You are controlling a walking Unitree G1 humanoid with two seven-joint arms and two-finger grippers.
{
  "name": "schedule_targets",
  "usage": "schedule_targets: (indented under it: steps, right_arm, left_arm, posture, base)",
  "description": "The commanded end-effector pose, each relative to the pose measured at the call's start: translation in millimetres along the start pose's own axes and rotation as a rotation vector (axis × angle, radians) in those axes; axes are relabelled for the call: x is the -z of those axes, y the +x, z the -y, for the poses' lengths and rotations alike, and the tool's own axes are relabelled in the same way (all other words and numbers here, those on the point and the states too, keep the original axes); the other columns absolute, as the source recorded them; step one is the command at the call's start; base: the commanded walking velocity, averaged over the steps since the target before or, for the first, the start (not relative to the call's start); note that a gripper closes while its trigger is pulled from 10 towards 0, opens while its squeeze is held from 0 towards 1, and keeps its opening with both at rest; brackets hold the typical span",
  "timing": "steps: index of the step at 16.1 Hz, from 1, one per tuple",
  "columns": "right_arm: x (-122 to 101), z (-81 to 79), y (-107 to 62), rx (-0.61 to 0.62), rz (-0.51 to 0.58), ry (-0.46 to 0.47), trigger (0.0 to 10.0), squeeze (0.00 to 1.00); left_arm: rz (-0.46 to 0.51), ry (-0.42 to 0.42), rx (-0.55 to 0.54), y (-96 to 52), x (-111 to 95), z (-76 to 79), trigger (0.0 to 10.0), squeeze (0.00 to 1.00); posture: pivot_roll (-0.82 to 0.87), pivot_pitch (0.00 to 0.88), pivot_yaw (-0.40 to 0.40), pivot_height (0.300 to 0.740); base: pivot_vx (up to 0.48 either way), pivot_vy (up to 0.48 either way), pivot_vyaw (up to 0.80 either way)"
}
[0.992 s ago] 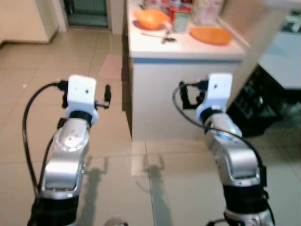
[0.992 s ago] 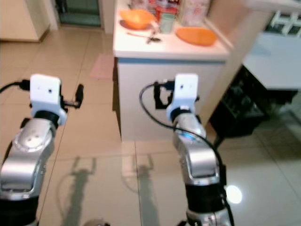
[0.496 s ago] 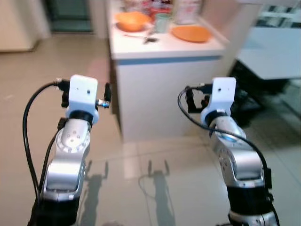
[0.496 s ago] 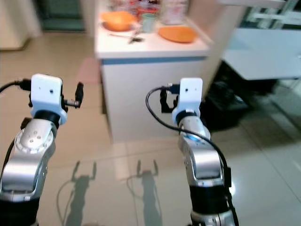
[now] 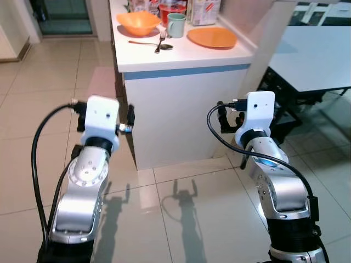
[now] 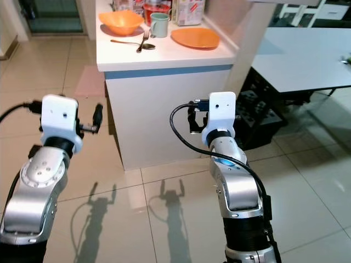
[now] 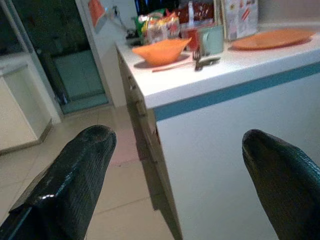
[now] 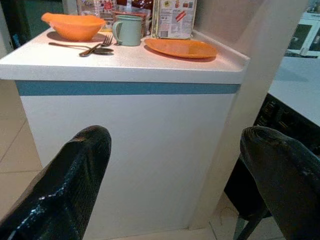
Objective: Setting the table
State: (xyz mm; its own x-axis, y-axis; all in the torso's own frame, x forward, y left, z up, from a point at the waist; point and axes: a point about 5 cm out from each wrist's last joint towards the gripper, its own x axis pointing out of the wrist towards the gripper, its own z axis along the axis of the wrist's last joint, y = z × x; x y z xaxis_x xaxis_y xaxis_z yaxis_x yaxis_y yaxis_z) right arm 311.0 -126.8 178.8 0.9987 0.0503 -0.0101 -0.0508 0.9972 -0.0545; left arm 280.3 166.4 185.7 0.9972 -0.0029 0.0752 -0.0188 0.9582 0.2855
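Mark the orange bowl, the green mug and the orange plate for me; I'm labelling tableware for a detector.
orange bowl (image 5: 137,22), left eye view, on its inner hollow.
green mug (image 8: 130,30), right wrist view, on the middle of its side wall.
orange plate (image 6: 194,37), right eye view, on its flat centre.

one bowl (image 8: 73,26), one mug (image 8: 129,29), one plate (image 8: 181,48)

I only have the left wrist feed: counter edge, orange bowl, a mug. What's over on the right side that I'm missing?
Observer: A white table stands to the right of the counter, apart from it.
Operator: And my right gripper?
Observer: The right gripper is open, short of the counter, holding nothing.
Operator: Anything under that table?
Observer: Dark crates sit beneath its near edge.
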Motion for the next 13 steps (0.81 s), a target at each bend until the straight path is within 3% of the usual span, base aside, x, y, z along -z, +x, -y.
schedule_targets:
  steps: [1,9,13]
  right_arm:
    - [-4.4,2.0,-1.9,0.001,0.023,-0.009,10.0,0.00]
    - [-3.6,-1.9,1.1,-0.011,0.009,0.008,10.0,0.00]
    - [-5.6,1.5,3.0,0.005,0.012,0.024,10.0,0.00]
  left_arm:
    - [0.009,-0.006,-0.003,0.5,-2.7,-2.0,10.0,0.00]
    - [0.011,0.009,-0.009,-0.3,-6.0,-3.2,10.0,0.00]
    - [0.014,0.008,-0.007,1.1,-7.6,-4.3,10.0,0.00]
  posture:
    - [0.06,0.000,-0.077,0.740]
    - [0.08,0.000,-0.089,0.740]
    - [0.08,0.000,-0.073,0.740]
  base:
    - [0.296,0.000,0.00]
    - [0.307,0.000,0.00]
    - [0.347,0.000,-0.61]
